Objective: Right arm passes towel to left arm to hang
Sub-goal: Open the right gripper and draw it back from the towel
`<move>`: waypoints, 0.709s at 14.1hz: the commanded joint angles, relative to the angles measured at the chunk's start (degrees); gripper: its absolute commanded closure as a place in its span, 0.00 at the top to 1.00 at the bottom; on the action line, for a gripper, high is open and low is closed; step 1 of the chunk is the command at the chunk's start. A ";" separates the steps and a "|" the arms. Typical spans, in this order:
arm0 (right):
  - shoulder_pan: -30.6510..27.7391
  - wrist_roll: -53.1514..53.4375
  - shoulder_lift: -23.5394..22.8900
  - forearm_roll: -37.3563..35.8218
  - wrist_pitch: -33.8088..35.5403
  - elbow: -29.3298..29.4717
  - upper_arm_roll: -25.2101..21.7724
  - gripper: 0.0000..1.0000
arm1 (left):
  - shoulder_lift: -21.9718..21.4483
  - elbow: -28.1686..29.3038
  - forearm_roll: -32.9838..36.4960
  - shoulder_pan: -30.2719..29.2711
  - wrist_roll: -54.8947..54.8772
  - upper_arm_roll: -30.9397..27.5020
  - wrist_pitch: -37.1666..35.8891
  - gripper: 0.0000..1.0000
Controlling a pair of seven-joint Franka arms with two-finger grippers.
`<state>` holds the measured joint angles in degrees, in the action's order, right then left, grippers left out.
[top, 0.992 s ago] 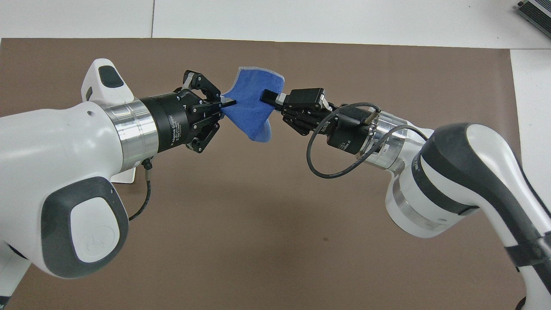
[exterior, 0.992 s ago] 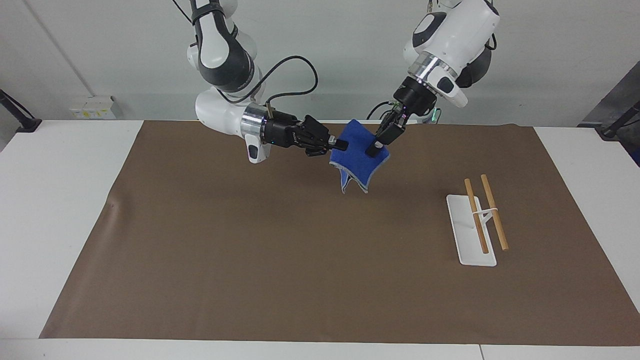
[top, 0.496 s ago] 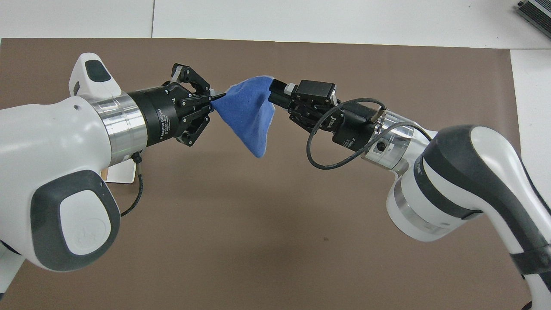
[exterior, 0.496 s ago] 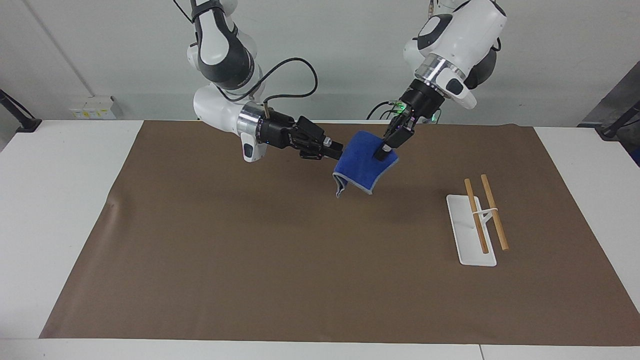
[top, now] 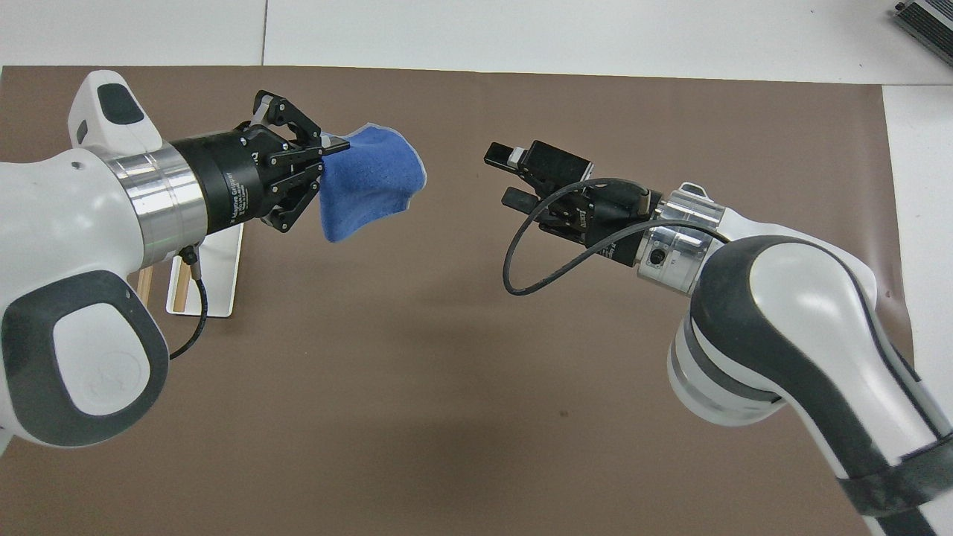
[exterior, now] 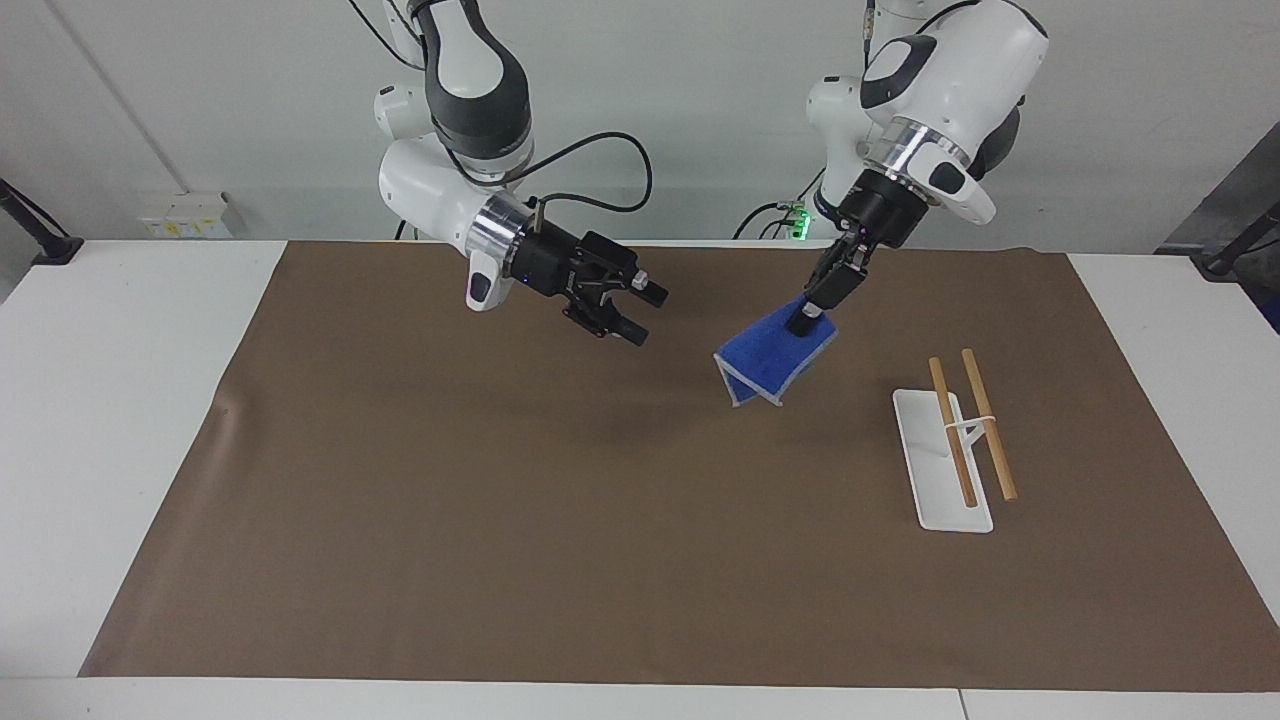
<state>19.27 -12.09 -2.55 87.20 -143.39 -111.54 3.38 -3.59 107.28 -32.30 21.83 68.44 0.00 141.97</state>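
The towel (exterior: 768,366) (top: 368,182), a bright blue cloth with pale edging, hangs in the air over the brown mat. My left gripper (exterior: 805,320) (top: 333,147) is shut on its top corner, and the rest droops below. My right gripper (exterior: 646,314) (top: 505,176) stands open and empty over the middle of the mat, a clear gap away from the towel, with its fingers pointing toward it.
A white rack (exterior: 930,485) (top: 223,268) with two wooden rods (exterior: 988,425) stands on the mat toward the left arm's end, close to the hanging towel. The brown mat (exterior: 500,500) covers most of the white table.
The right gripper opened, let go of the towel and drew back toward its own end. The left gripper carried the towel away toward the rack's end, and the cloth now hangs from it alone.
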 commanded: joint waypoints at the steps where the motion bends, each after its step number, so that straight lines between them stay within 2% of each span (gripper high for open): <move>1: -0.63 5.13 -0.35 -12.62 -1.89 -1.13 0.31 1.00 | -0.28 1.43 1.53 -3.44 -2.34 0.44 1.02 0.00; 6: -6.69 8.40 -0.35 -42.31 -0.32 -3.68 0.22 1.00 | -1.24 5.03 2.41 -8.90 -7.71 0.35 1.72 0.00; 10: -11.43 8.40 -0.44 -61.05 5.39 -3.33 0.22 1.00 | -1.77 10.30 3.20 -11.27 -7.79 0.35 9.35 0.00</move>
<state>10.13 -3.93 -3.49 32.70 -140.19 -114.50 3.09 -3.60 113.32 -29.96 11.80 61.18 -0.22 146.77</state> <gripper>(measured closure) 0.000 0.978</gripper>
